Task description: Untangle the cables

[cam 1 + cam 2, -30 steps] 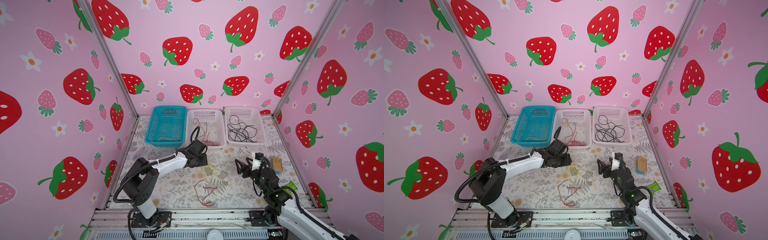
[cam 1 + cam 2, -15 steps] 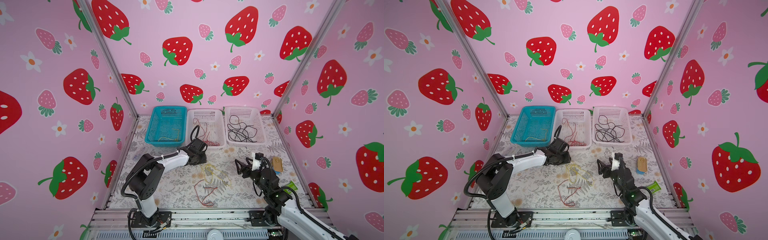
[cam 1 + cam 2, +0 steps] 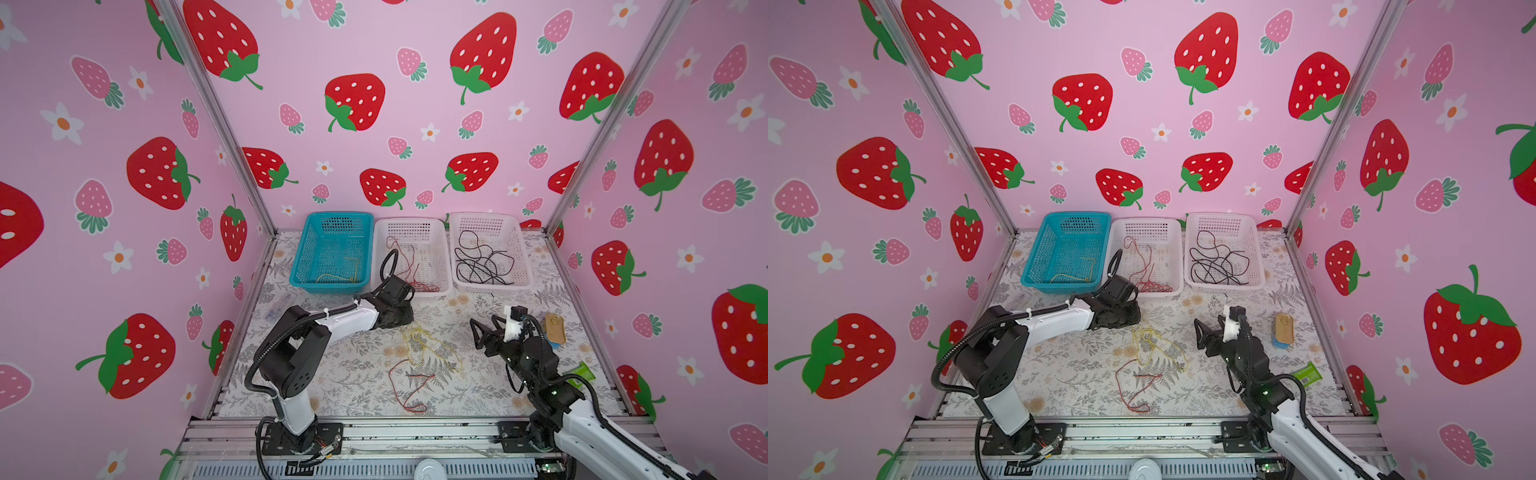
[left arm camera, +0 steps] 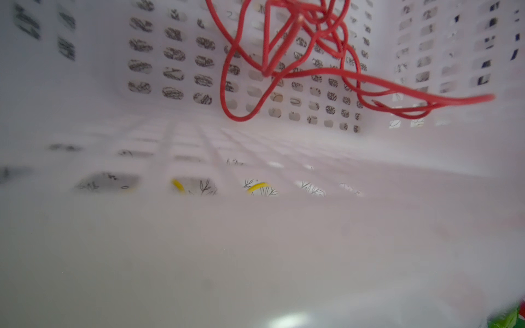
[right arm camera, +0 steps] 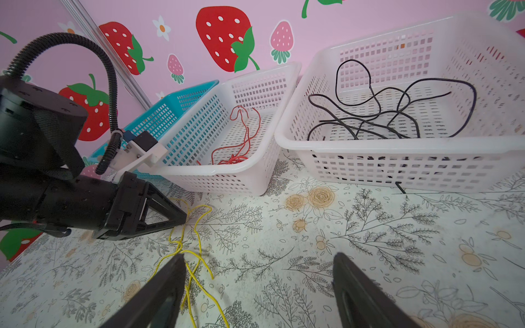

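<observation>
the tangle left to sort lies mid-desk: a yellow cable looped over itself, and a red cable just in front of it. the two seem to cross where the nearer yellow loops meet the red.

at the back, sorted cables already lie by colour: yellow in the blue basket, red cables in the middle white basket, and black cables in the right white basket.

i judge the step in hand to be taking the yellow cable by its far end, so it can be drawn off the red one. the left claw sits low on the desk just in front of the middle white basket, its tip at the yellow cable's far loop. i see it side-on only, so i cannot tell whether it has pinched the cable. its wrist camera gives me little beyond blurred basket wall.

the right claw hovers with jaws wide to the right of the yellow cable, holding nothing.

next i'd want a sure pinch, then a slow lift toward the blue basket. i'd watch whether the red cable drags along. if it does, the right claw should pin it down.
</observation>
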Available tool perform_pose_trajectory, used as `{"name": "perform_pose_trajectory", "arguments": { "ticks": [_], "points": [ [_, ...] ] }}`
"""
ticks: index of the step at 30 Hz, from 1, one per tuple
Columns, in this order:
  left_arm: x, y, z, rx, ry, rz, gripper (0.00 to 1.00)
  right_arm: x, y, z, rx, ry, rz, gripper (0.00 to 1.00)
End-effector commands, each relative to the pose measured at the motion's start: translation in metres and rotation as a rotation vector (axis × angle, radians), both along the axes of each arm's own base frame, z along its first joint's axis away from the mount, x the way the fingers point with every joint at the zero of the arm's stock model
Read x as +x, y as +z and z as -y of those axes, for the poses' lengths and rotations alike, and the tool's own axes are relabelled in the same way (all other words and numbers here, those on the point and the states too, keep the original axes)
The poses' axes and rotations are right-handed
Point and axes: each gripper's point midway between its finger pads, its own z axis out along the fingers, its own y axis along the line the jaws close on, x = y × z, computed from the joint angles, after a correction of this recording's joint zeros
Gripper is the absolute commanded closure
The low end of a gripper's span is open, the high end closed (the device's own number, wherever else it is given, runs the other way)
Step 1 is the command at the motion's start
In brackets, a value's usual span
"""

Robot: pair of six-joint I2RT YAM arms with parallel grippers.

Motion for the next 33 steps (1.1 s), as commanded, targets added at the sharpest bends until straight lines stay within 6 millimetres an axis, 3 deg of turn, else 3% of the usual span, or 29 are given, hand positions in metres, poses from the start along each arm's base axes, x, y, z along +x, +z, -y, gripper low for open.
{"name": "perform_pose_trajectory", "arguments": {
  "ticks": [1,13,18,30,33],
  "points": [
    [-0.008,-0.020,-0.006,0.025,0.020,-0.073,0.71,-0.001,0.007,-0.001,0.027,0.005,0.023,0.18],
    [-0.018,-0.032,-0.010,0.030,0.018,-0.106,0.70,-0.001,0.006,-0.001,0.027,0.007,0.023,0.18],
    [-0.018,-0.030,-0.010,0.025,0.018,-0.099,0.76,-0.001,0.007,-0.001,0.026,0.005,0.025,0.18],
    [-0.015,0.009,-0.009,-0.011,0.003,-0.034,1.00,-0.001,0.006,-0.001,0.022,0.002,0.025,0.18],
    [-0.017,0.022,-0.011,-0.024,0.004,-0.013,1.00,-0.001,0.006,-0.001,0.022,0.004,0.026,0.18]
  ]
}}
